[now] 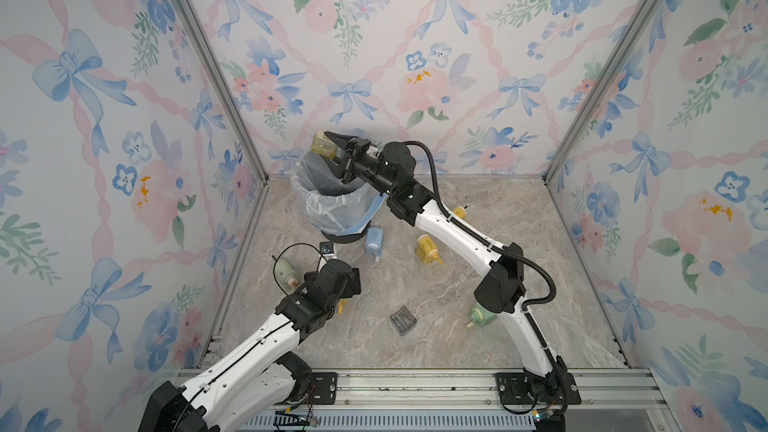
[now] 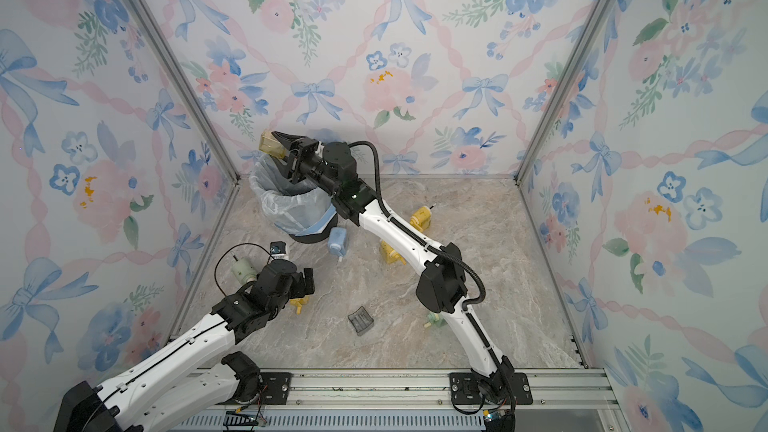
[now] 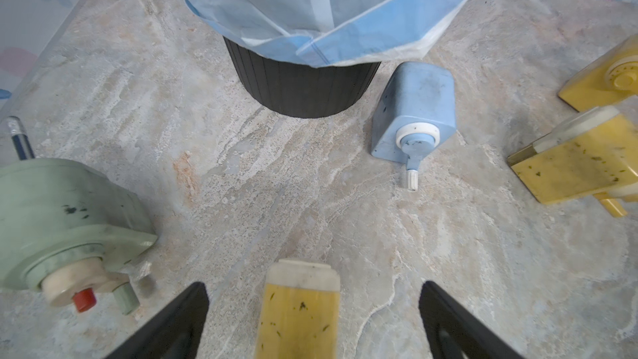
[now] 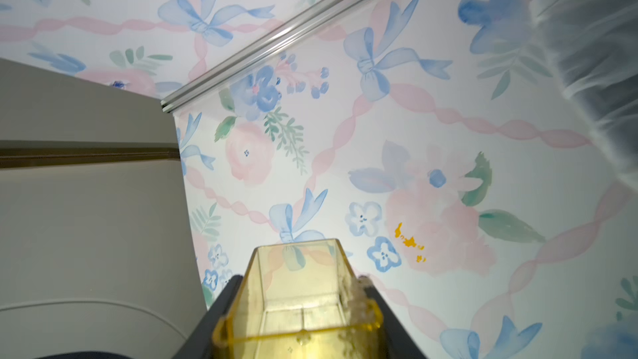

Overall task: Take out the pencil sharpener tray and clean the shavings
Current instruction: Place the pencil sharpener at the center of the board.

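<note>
Amber see-through tray is out of its sharpener and pinched in the right gripper, directly above the lined bin at the desk's far-left corner in both top views. I'd guess it's held there so shavings fall into the liner, not onto the marble. Left wrist view: left gripper has its jaws spread wide either side of the yellow sharpener body near the desk's left edge, not touching, probably parked to re-grip for reinsertion. Right wrist view: fingers clamp the tray's side walls. It looks nearly empty, with pale fluff on one wall, so it may need a shake.
</note>
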Motion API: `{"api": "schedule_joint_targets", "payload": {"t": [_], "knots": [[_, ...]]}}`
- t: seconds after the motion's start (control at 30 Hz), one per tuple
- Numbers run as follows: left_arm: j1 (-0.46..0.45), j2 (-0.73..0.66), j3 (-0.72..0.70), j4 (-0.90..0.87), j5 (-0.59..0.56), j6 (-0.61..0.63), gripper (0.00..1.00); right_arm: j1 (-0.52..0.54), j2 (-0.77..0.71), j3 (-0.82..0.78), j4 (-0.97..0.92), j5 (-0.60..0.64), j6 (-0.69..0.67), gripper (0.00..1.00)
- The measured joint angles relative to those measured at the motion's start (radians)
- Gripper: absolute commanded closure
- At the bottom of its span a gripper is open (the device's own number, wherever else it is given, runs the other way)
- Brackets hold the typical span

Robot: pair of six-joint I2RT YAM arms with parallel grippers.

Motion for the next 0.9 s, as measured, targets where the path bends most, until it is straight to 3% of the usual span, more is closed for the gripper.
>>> {"api": "schedule_joint_targets", "payload": {"t": [0.07,0.23,0.33,0.7,0.9], "knots": [[0.0,-0.002,0.0,0.0,0.003,0.001,0.02,0.006,-0.032,-0.051,0.011,-0.013,0.003,0.7],[0.0,-0.026,0.0,-0.001,0.007,0.005,0.02,0.013,-0.159,-0.385,0.046,0.016,0.008,0.69],[0.0,-0.039,0.0,-0.001,0.01,0.008,0.02,0.011,-0.179,-0.504,0.087,0.043,-0.012,0.69],[0.014,-0.04,0.043,-0.015,0.025,0.062,0.02,-0.008,-0.188,-0.51,0.073,0.047,-0.019,0.68],[0.048,-0.04,0.069,-0.015,0.024,0.115,0.02,-0.031,-0.195,-0.415,-0.009,-0.018,-0.184,0.67]]}}
